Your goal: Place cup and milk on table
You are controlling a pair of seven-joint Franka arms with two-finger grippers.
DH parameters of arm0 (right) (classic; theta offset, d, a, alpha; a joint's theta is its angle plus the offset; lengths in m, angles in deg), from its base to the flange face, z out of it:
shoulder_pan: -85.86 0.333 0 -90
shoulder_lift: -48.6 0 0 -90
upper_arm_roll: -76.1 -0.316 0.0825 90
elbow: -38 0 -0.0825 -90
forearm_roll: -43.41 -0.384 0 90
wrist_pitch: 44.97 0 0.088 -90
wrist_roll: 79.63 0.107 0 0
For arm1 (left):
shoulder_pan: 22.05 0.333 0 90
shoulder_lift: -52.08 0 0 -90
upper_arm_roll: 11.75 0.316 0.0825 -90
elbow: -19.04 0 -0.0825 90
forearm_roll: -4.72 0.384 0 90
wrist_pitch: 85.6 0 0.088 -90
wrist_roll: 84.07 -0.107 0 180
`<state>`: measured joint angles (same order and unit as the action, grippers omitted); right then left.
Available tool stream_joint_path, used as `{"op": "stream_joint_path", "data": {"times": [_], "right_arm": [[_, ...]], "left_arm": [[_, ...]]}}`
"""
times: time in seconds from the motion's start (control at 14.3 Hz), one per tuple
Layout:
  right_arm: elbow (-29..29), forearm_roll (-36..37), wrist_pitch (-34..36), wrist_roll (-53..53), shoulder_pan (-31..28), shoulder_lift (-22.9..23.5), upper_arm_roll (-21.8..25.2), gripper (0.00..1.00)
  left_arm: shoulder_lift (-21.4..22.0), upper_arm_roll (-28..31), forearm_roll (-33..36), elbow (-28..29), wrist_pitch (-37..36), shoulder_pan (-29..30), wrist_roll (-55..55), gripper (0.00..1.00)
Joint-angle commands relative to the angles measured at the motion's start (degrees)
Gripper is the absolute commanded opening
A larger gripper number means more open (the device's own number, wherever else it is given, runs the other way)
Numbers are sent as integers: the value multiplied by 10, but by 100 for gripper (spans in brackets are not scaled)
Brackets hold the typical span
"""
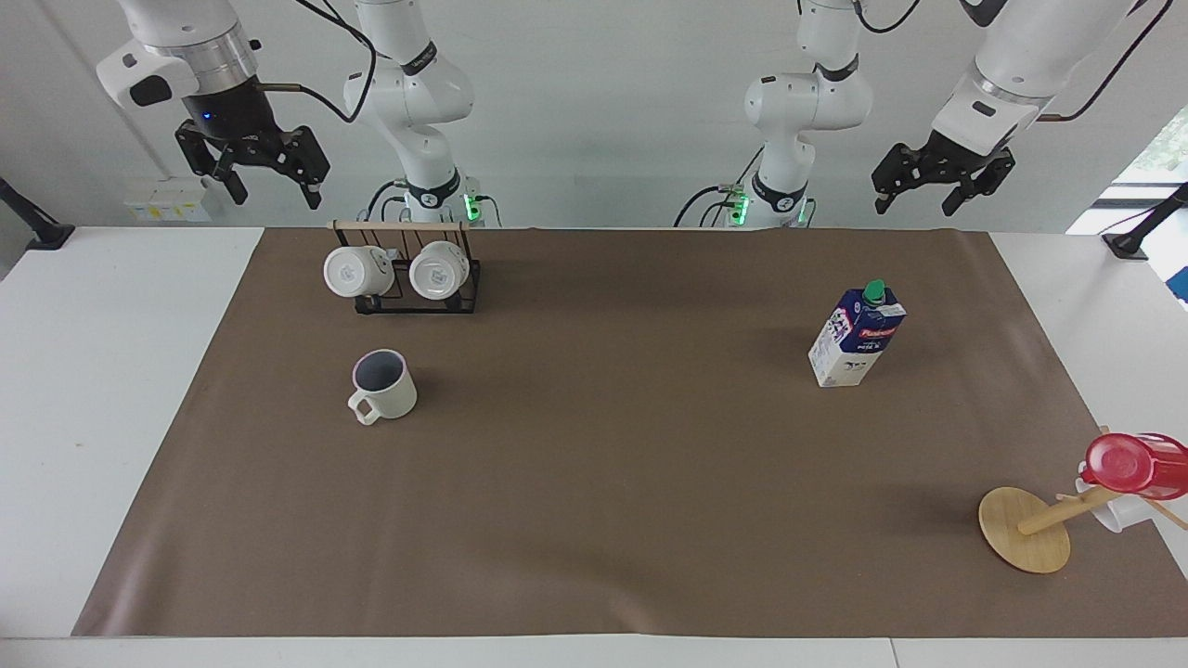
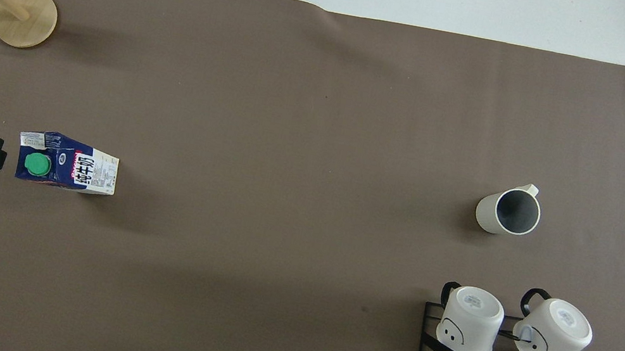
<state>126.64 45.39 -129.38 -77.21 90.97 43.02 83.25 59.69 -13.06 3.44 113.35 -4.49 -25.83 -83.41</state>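
The table (image 1: pixel 111 390) was the biggest thing in view, white, with a wide brown mat (image 1: pixel 594 482) covering most of it; white margins showed at both ends and along the edge farthest from the robots. The middle of the mat lay bare between the milk and the cup.

Both arms hung raised near their own edge of the table. The left gripper (image 1: pixel 936 193) hovered at the left arm's end with its fingers spread and empty. The right gripper (image 1: pixel 271 186) hovered at the right arm's end, likewise spread and holding nothing.

A black wire rack (image 1: pixel 418 295) with a wooden bar stood near the robots at the right arm's end, carrying two white mugs (image 1: pixel 353 271) tipped on their sides, printed bases facing away from the robots.

The milk (image 1: pixel 856 336) stood upright on the mat toward the left arm's end, long axis vertical, green cap on top. Its red label carried writing I could not read; the overhead view showed bold Chinese characters on one face.

A wooden mug tree (image 1: pixel 1025 529) stood near the mat's corner farthest from the robots, bearing a red cup (image 1: pixel 1134 464).

The cup (image 1: pixel 384 384) stood upright on the mat, farther from the robots than the rack, mouth up, handle pointing away from the robots.
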Motion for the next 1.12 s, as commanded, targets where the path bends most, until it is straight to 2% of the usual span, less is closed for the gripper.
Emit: {"op": "stream_joint_path", "data": {"times": [0.0, 1.05], "right_arm": [[3, -12, 3, -11, 0, -7, 1, 100], [7, -12, 1, -12, -1, -8, -4, 100]], "left_arm": [[-1, 7, -4, -9, -5, -6, 2, 100], [-1, 7, 0, -9, -7, -5, 2, 100]]}}
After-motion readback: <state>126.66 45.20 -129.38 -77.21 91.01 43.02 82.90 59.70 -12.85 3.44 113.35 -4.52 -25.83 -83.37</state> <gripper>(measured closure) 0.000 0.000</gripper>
